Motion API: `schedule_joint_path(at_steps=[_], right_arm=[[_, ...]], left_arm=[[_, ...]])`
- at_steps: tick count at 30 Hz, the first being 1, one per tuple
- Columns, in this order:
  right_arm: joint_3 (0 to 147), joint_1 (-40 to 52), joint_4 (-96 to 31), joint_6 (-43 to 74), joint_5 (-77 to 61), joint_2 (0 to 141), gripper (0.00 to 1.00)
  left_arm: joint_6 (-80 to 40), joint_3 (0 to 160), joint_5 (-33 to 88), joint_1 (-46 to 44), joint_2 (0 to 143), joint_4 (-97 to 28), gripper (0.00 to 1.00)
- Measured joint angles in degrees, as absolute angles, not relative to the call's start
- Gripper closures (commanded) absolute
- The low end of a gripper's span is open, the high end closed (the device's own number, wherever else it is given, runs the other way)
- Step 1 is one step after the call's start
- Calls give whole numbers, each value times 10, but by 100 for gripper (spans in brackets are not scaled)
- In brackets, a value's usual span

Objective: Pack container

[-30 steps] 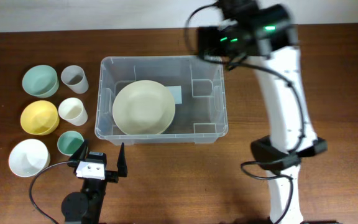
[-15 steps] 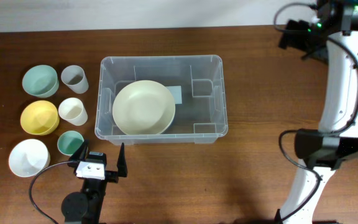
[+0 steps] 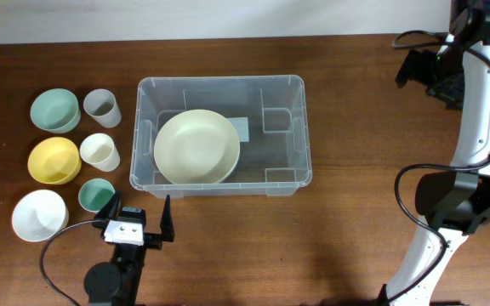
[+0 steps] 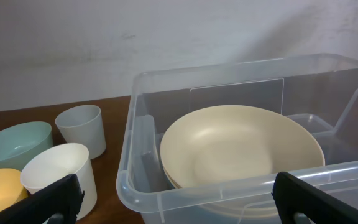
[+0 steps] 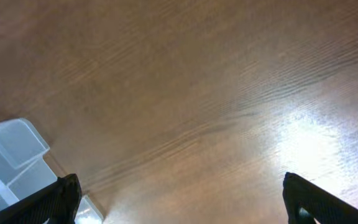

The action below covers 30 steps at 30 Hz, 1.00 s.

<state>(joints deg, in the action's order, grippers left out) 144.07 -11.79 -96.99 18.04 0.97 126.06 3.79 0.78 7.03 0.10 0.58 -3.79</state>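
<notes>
Right end effector (image 3: 417, 73) swung clear of container (image 3: 219, 80) rim, open, empty; left end effector (image 3: 140, 212) likewise.

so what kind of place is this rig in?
Probably a lab test bench, not a real kitchen: a bare wooden table against a plain white wall, bowls and cups lined up in neat rows beside a clear bin, and robot arms at the table.

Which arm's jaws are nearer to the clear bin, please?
Left. On the left arm they sit just in front of the bin, by its near left corner; on the right arm they are far beyond its right end.
</notes>
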Motion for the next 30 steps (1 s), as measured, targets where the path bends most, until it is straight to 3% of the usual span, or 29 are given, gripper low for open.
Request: schedule_joint_path(at_steps=[30], right_arm=[[1438, -118, -908, 180, 15, 1277, 1]], left_arm=[[38, 8, 70, 1, 6, -38, 0]])
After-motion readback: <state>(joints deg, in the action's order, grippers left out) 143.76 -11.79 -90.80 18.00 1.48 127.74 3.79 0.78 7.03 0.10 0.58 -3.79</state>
